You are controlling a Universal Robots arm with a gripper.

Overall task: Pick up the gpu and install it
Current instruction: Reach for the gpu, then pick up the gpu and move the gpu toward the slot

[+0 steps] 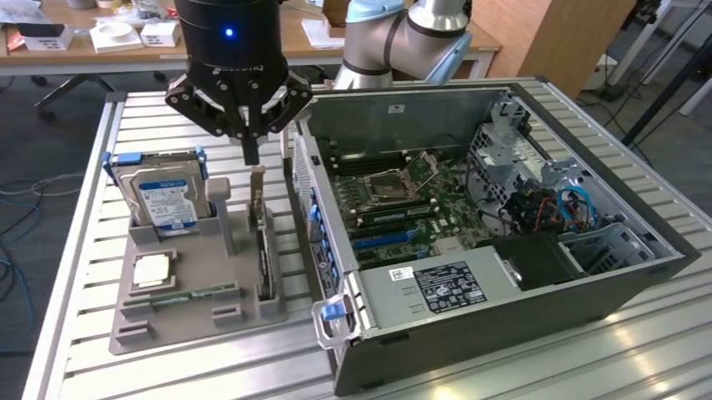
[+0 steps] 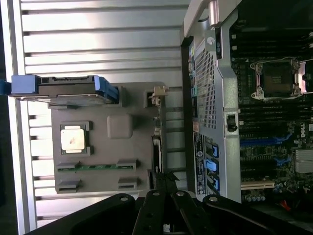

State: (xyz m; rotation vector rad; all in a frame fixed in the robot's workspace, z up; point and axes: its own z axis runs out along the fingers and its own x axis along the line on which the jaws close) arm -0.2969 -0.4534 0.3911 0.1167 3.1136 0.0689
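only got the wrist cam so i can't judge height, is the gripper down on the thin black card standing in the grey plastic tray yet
Observer: From the exterior view, the gripper hangs with its fingertips shut together high above the body of the gpu, the thin black card. They do not touch it.
Operator: is the card upright or leaning
Observer: Upright on its long edge in a slot of the grey plastic tray, on the side of the tray next to the open black metal computer case.
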